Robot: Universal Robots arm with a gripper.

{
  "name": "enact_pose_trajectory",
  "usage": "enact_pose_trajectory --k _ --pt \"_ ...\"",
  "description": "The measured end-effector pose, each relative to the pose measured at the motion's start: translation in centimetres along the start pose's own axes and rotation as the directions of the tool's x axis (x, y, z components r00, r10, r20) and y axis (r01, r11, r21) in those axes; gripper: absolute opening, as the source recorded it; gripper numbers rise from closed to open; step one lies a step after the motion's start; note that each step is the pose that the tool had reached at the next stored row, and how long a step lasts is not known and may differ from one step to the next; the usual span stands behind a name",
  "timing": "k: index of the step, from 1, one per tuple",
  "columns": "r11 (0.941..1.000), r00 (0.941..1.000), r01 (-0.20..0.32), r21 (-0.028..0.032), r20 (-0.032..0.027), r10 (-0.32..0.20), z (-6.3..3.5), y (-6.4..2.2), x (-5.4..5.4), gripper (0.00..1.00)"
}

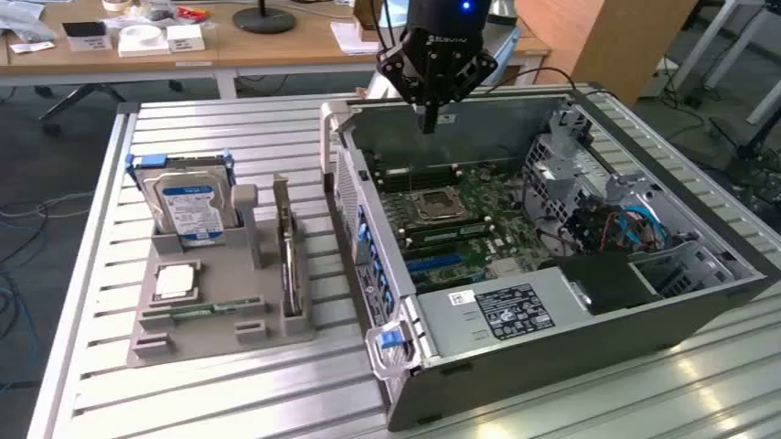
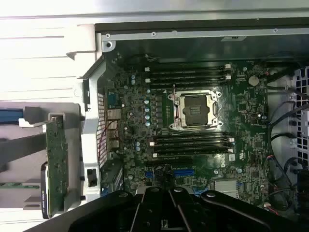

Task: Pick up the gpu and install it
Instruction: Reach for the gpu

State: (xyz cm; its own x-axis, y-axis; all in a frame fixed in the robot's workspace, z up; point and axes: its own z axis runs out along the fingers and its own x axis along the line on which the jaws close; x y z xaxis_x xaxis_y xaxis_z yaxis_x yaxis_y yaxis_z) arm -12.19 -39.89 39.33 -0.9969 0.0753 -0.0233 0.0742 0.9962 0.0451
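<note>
The gripper [image 1: 429,123] hangs above the open computer case [image 1: 550,357], close to the far wall of the case, and its two fingers are pressed together with nothing between them. In the wrist view the gripper [image 2: 169,193] points down toward the motherboard [image 2: 251,125], and the empty processor socket [image 2: 195,110] lies under it with memory slots on two sides. The gpu [image 1: 284,256] is not in the case: it stands on its thin edge in a grey holder [image 1: 165,352] on the slatted metal desk [image 1: 219,402], just beside the case on the exterior view's left. The wrist view shows the gpu [image 2: 57,159] from its green board side, outside the perforated wall of the case. In the same holder a silver hard drive [image 1: 189,206] with a blue-white label stands upright, farther to the exterior view's left, and a thin green memory stick [image 1: 201,309] stands on its long edge in front of it. The gripper is well apart from the gpu and touches nothing.
</note>
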Motion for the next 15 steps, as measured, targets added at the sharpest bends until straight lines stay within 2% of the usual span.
enact_pose_trajectory --k 11,15 --pt "1.0000 1.0000 0.000 0.0000 0.0000 0.000 0.00 0.00 0.00 0.11" --pt "1.0000 1.0000 0.000 0.0000 0.0000 0.000 -0.01 -0.03 0.33 0.11"
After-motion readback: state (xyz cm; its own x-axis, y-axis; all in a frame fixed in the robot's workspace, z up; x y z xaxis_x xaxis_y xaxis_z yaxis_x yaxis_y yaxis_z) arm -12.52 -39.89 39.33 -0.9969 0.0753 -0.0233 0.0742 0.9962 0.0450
